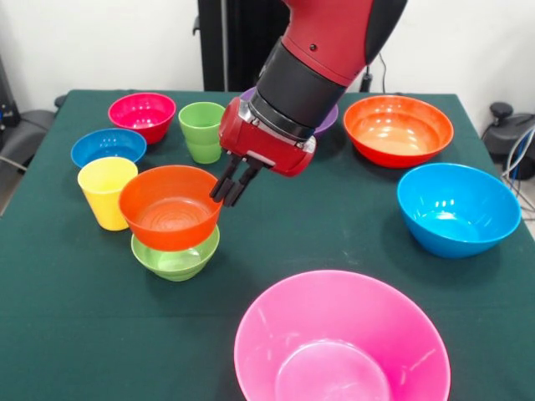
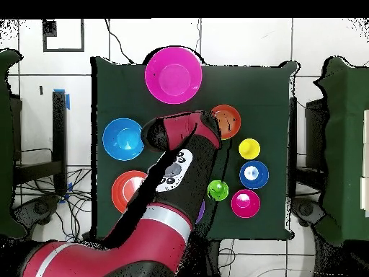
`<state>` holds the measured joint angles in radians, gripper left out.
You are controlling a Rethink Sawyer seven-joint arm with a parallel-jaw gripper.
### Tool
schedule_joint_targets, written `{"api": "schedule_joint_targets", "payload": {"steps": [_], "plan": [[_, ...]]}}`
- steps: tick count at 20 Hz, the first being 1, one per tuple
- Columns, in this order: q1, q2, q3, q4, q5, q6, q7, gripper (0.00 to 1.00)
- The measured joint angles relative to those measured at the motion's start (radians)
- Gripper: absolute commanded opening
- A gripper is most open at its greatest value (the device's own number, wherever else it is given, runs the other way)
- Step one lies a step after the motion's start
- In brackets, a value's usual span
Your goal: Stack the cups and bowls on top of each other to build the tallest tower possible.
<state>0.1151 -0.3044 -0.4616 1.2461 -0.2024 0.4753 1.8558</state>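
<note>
My gripper [image 1: 228, 189] is shut on the right rim of the small orange-red bowl [image 1: 170, 206]. It holds the bowl slightly tilted in the top of the small light-green bowl [image 1: 177, 257], at the table's left front. In the overhead view the orange-red bowl [image 2: 226, 120] shows beside the arm, which hides the gripper. The yellow cup [image 1: 105, 190] stands just left of this pile. The light-green cup [image 1: 201, 131] stands behind it. The large light-blue bowl [image 1: 457, 208] sits alone at the right.
The large pink bowl [image 1: 341, 344] is at the front edge. The large orange bowl [image 1: 398, 129] is at the back right. The purple bowl [image 1: 328, 119] is mostly hidden behind the arm. The magenta-red bowl [image 1: 142, 114] and dark-blue bowl [image 1: 108, 146] sit at the back left.
</note>
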Motion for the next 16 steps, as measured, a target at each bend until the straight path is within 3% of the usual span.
{"api": "schedule_joint_targets", "payload": {"steps": [16], "plan": [[-0.001,0.001,0.0,-0.012,0.0,0.0,0.0,0.0]]}}
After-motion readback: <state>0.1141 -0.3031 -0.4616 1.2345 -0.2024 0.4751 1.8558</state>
